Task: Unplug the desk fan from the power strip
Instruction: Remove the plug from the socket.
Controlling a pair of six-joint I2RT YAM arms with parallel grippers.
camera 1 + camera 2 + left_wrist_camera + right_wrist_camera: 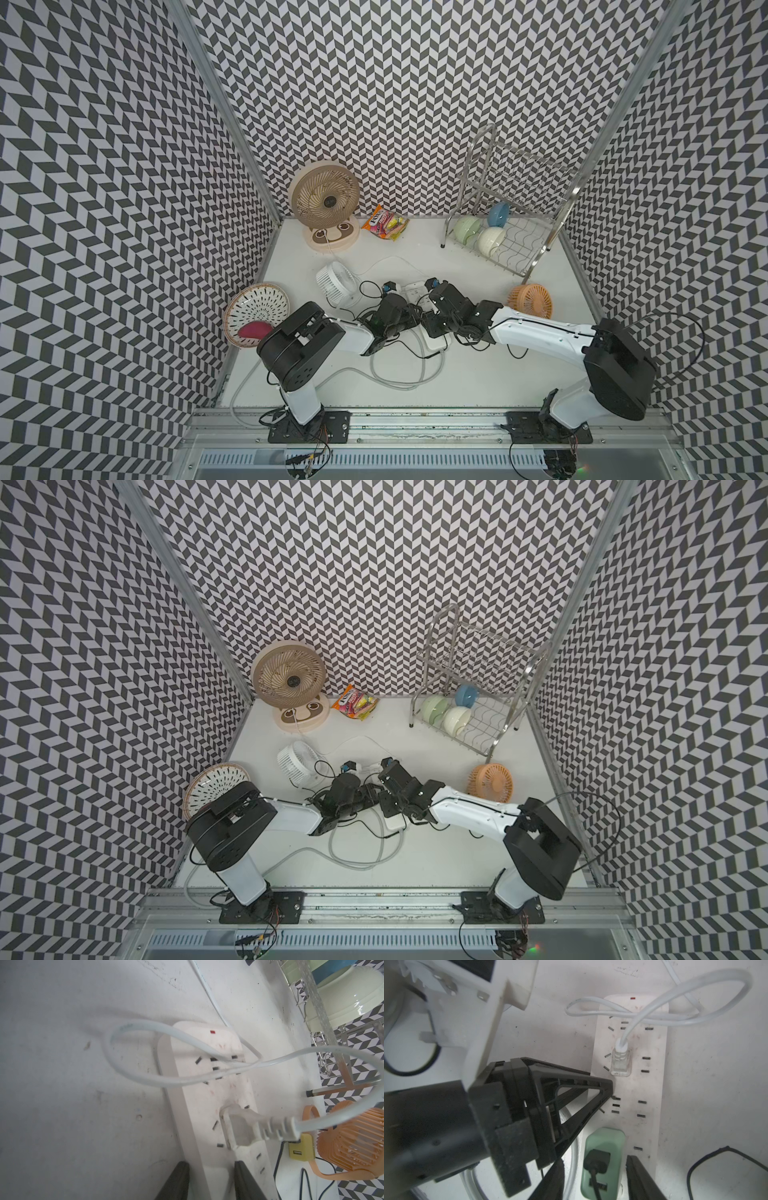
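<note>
- White plastic, long and flat, the rectangular power strip (pixel 652 1084) lies on the pale table (pixel 478 374) directly under both grippers, so all places here are given from it
- The left gripper (pixel 211 1164) stands over the strip's long edge, jaws partly apart and holding nothing: one jaw is over the strip, the other over the table just beside it. I judge that it presses down so that the strip does not lift when a plug is pulled
- The right gripper (pixel 595 1159) has its jaws half apart on both sides of the mint-green block adapter (pixel 604 1136), which is plugged in at the strip's end away from the small red lamp (pixel 632 998). A gap shows on one side, so I judge it is not clamped yet
- A black USB plug (pixel 597 1155) sits in this adapter; which fan it feeds I cannot tell
- The white moulded plug (pixel 620 1061) with its looped white cord (pixel 145 1026) sits in a middle socket, and no gripper touches it
- The steel wire dish rack (pixel 519 249), well apart beyond the strip's lamp end, holds three bowls standing on edge: pale green (pixel 467 227), blue (pixel 498 214) and cream (pixel 490 240)
- The round woven basket (pixel 257 286), apart from the strip on the left arm's side, holds one rounded pink thing (pixel 253 330) that I cannot name
</note>
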